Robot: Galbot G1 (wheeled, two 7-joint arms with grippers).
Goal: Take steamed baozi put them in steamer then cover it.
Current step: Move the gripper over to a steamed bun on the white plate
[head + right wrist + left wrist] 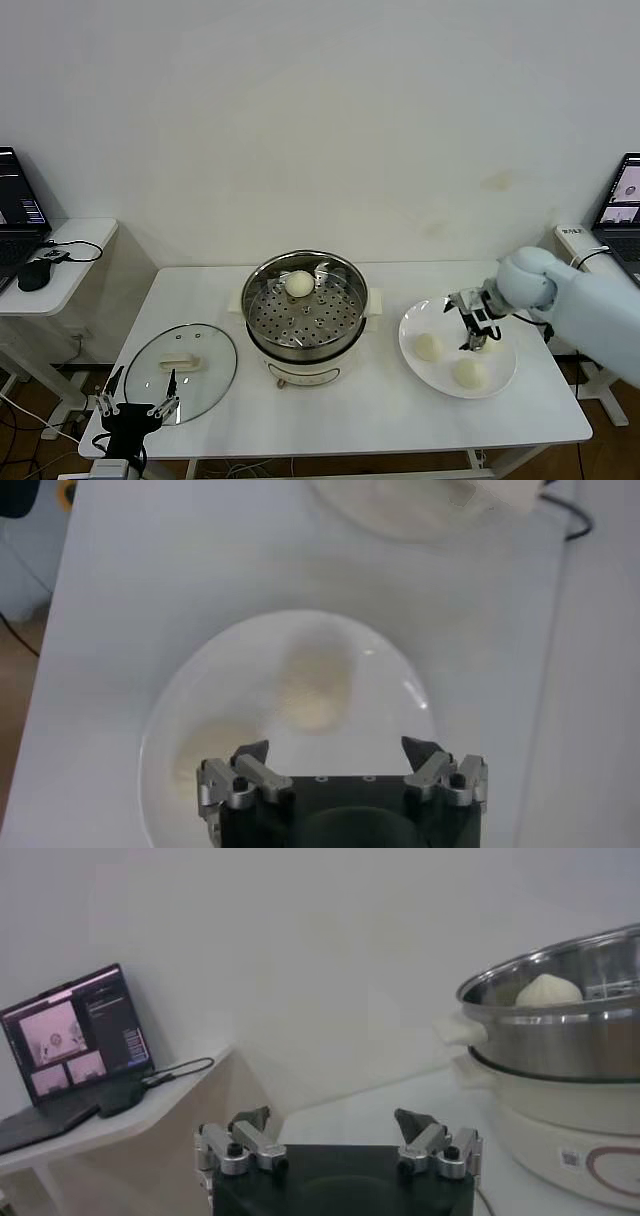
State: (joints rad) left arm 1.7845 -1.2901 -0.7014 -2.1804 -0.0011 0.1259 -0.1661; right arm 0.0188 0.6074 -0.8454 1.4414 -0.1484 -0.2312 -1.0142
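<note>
Over the white plate (505,375) the right gripper (476,330) hovers with jaws wide, above a baozi (429,346); one already sits in the steamer (305,310). Next: descend and close. Left gripper (137,398) waits wide near the lid (181,372).

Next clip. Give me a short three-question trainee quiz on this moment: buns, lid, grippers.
1. How many buns are in the steamer?
2. True or false: the lid covers the steamer.
3. Which gripper hangs over the plate? A) left B) right

Key:
1. One bun sits on the perforated tray. Three more show on the plate.
2. False. The lid lies on the table, on the steamer's left.
3. B. The right gripper is over the plate, jaws open and empty; the left gripper waits open by the lid at the table's front edge.
</note>
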